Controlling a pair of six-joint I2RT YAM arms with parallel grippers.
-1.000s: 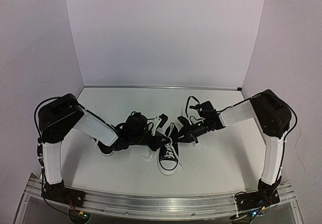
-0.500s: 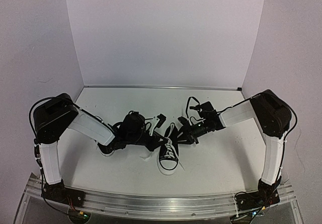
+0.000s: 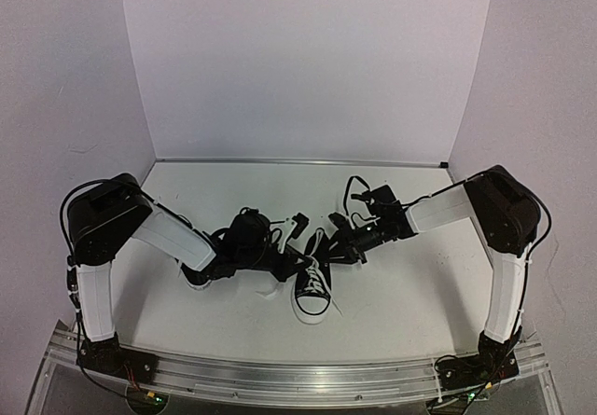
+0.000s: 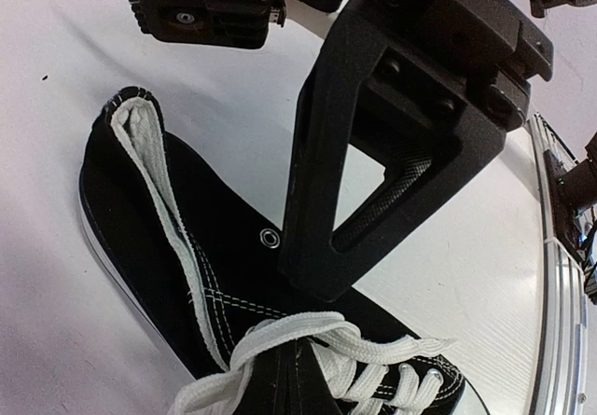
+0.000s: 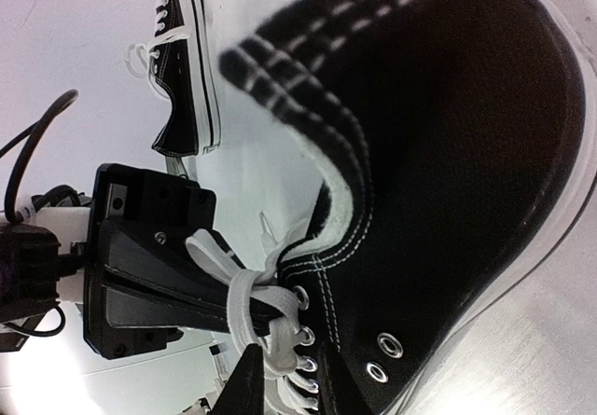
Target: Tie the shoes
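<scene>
The left gripper [image 4: 312, 280] has its jaws pressed together, tips down at the side of the small black canvas sneaker with white sole [image 4: 140, 238], just above its loose white laces [image 4: 317, 336]. I can't tell whether a lace is pinched. The right gripper [image 3: 334, 247] sits just opposite those tips, and I can't tell how its jaws stand. The second black sneaker [image 3: 194, 275] lies behind the left jaws, under that arm

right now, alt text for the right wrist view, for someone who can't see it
Close-up of a black canvas sneaker filling the frame, with white stitching and eyelets. Its white lace crosses the tip of the left gripper at lower left. A second sneaker lies on the table, upper left.
</scene>
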